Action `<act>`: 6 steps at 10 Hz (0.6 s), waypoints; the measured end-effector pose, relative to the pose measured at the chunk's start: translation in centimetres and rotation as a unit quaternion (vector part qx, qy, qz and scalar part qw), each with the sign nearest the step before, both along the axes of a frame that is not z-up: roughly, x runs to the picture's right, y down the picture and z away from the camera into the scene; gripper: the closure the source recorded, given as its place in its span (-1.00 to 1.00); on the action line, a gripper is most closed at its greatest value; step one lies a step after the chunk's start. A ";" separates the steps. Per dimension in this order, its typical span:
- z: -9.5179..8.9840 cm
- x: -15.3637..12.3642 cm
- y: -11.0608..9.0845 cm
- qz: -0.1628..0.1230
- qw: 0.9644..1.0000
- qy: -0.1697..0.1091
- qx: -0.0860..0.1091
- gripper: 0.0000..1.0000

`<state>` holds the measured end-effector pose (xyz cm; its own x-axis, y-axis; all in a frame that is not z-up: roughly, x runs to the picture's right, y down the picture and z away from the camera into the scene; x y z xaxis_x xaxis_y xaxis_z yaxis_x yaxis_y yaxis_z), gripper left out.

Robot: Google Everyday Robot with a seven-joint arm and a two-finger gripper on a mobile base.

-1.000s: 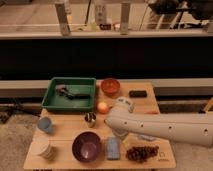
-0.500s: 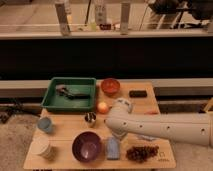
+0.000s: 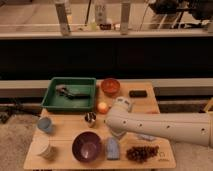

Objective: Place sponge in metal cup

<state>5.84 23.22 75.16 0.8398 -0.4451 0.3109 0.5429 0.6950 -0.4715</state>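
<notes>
A light blue sponge (image 3: 112,148) lies flat near the table's front edge, between the purple bowl (image 3: 87,146) and a bunch of dark grapes (image 3: 142,152). A small metal cup (image 3: 90,118) stands upright in the middle of the table, just behind the purple bowl. My white arm (image 3: 160,126) reaches in from the right across the table. The gripper (image 3: 118,133) hangs under the arm's left end, just behind and above the sponge and to the right of the metal cup, mostly hidden by the arm.
A green tray (image 3: 52,95) holding a dark tool sits at the back left. An orange bowl (image 3: 110,86), a black block (image 3: 138,93) and an orange fruit (image 3: 103,107) are behind. A blue cup (image 3: 45,125) and a white cup (image 3: 45,148) stand at the left.
</notes>
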 end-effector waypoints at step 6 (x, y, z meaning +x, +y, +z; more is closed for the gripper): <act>0.4 -0.4 0.3 0.015 1.000 -0.003 -0.003 -0.60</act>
